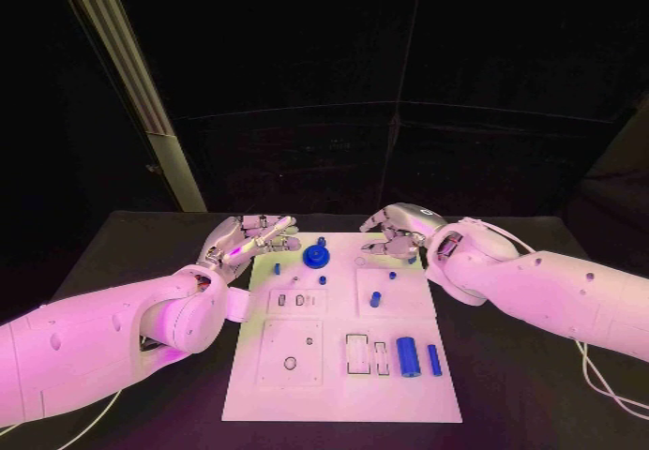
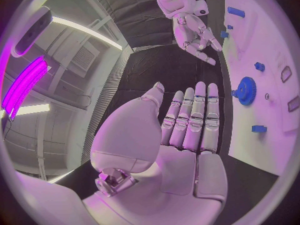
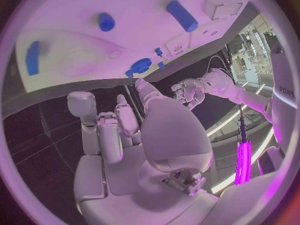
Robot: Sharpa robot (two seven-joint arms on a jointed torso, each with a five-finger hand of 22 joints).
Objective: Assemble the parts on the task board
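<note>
Pink-violet light washes the scene against dark surroundings. Ceiling light strips (image 2: 75, 27) glare. Fisheye curvature bends straight edges near the rims.

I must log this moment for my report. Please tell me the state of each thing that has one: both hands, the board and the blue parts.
Left silver hand: open, fingers straight, holds nothing.
Right silver hand: open, holds nothing.
White task board: lies flat on the black table.
Blue gear: on the board, untouched.
Large blue cylinder: lies on its side.
Thin blue rod: lies beside it.
</note>
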